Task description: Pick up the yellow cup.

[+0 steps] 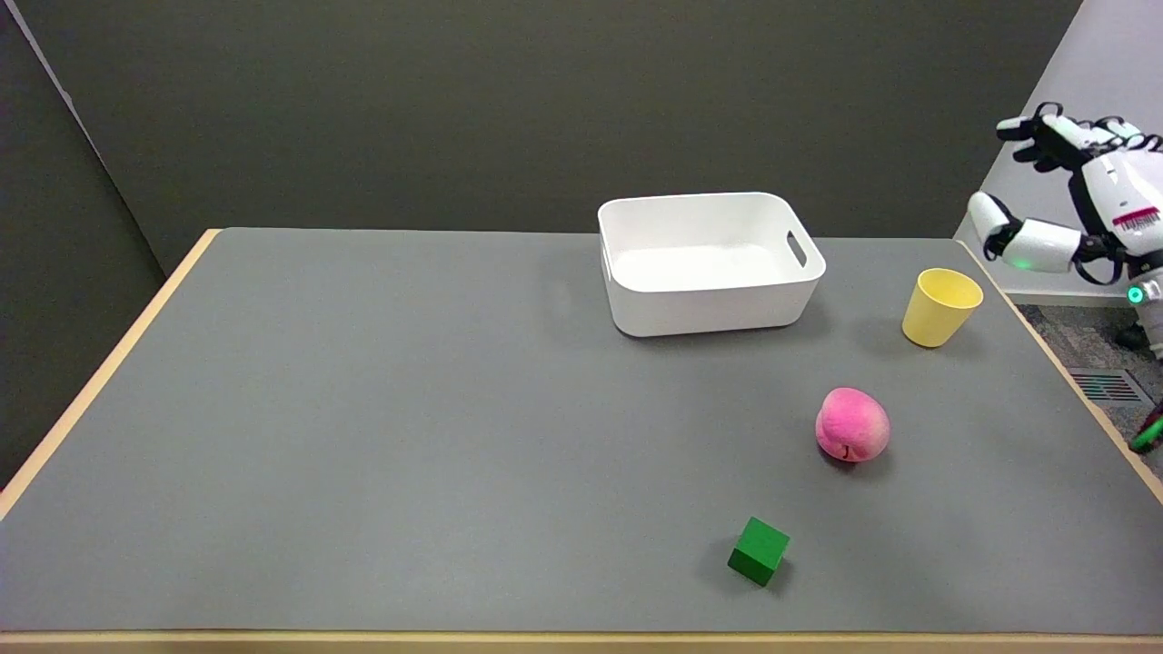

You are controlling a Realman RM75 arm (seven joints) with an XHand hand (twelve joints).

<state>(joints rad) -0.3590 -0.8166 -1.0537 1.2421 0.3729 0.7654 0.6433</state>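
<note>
With its fingers [1045,132] spread and empty, the right hand [1090,195] should drop to the upright yellow plastic cup [941,307] below-left of them and wrap its wall.

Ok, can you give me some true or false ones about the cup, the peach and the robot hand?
1. The cup stands upright on the table. True.
2. The right hand holds the cup. False: it is in the air, up and right of the cup, fingers apart, holding nothing.
3. The peach lies inside the bin. False: it lies on the table, nearer the camera than the bin.
4. The green block is nearer the camera than the peach. True.
</note>
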